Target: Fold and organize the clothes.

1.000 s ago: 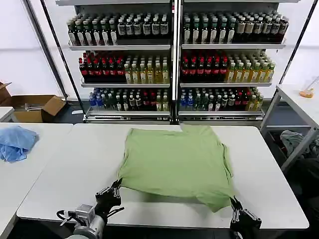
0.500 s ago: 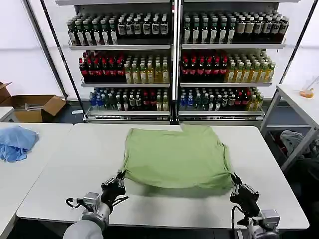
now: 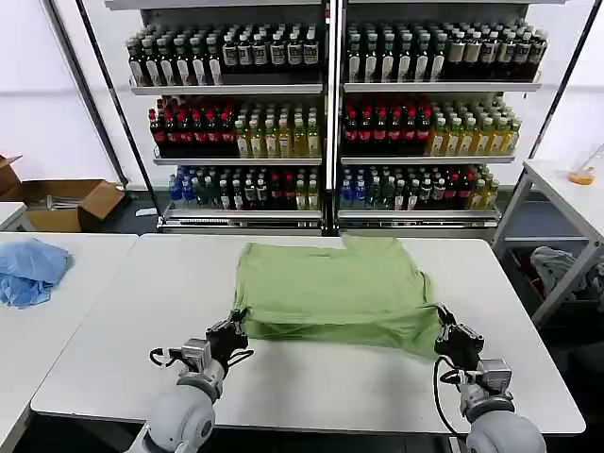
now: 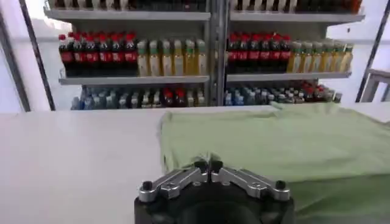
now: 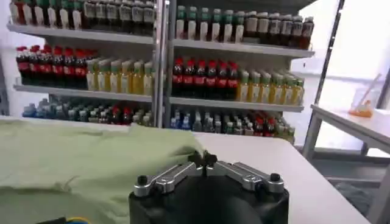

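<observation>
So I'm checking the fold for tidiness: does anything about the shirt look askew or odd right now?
Slightly. The green shirt is folded unevenly: its near edge droops lower at the right gripper than at the left gripper, and a flap pokes past the far right corner. Both hold near corners. Nothing looks damaged.

Count: one light green shirt (image 3: 335, 291) on the white table (image 3: 142, 311). Two grippers at its near edge, left gripper (image 3: 229, 332) and right gripper (image 3: 451, 341). One light blue cloth (image 3: 30, 269) on the adjoining table (image 3: 28, 340). One cardboard box (image 3: 66, 203). Two shelving units (image 3: 326, 113), three bottle shelves visible in each.
</observation>
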Robot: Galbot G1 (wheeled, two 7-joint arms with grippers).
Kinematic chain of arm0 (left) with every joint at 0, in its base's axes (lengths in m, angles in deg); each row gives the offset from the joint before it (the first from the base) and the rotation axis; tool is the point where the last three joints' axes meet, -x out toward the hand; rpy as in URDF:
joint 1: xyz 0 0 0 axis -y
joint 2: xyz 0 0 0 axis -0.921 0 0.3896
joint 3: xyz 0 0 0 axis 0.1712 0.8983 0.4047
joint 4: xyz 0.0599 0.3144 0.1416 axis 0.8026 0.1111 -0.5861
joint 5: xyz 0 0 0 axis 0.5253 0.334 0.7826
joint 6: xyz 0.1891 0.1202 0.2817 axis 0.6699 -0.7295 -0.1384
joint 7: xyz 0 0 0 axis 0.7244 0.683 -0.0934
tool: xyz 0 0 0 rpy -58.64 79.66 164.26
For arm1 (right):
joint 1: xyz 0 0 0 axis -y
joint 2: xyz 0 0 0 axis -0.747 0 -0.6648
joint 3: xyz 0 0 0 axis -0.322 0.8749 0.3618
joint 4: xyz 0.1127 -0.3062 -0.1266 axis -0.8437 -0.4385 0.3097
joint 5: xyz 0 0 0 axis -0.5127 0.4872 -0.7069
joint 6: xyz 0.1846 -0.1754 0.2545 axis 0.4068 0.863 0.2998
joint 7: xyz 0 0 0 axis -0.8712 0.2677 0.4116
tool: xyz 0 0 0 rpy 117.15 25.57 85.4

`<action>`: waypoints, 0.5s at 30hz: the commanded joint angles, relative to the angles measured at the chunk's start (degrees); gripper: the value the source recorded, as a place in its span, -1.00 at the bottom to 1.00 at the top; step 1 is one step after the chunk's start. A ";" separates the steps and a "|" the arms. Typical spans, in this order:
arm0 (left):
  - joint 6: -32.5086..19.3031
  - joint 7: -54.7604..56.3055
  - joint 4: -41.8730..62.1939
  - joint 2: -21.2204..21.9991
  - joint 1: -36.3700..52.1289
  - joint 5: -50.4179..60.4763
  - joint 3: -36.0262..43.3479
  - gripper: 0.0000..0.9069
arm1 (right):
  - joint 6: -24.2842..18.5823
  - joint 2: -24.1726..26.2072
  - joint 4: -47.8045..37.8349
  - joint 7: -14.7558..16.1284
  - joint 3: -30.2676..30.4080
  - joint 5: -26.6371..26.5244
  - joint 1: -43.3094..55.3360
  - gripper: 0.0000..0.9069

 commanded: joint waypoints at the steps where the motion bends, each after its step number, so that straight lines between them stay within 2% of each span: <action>1: -0.87 0.30 5.46 0.41 4.10 3.30 1.30 -0.96 | 0.11 -0.28 -5.69 0.16 2.75 1.77 4.44 -1.00; 4: -1.20 0.48 6.38 0.63 4.28 4.56 1.68 -0.96 | 0.15 -0.62 -6.64 0.56 3.81 3.00 4.86 -1.00; 7: -1.13 0.41 6.49 0.82 3.94 5.06 1.94 -0.84 | 1.38 -0.95 -6.99 1.03 4.48 3.95 4.85 -1.00; 8: -0.96 0.41 6.40 0.88 3.71 5.18 1.97 -0.29 | 1.79 -1.00 -7.03 1.32 4.63 4.51 4.75 -0.49; 9: -0.92 0.39 6.33 0.90 3.54 5.18 1.98 0.20 | 2.25 -1.07 -7.01 1.57 4.71 4.84 4.64 0.20; 10: -0.83 0.36 6.19 0.91 3.39 5.17 1.97 1.00 | 2.59 -1.11 -6.96 1.76 4.75 5.01 4.47 1.00; 15: -0.80 0.39 4.74 0.96 1.61 5.25 1.44 1.00 | 2.35 -1.54 -5.26 2.68 3.39 5.84 2.05 1.00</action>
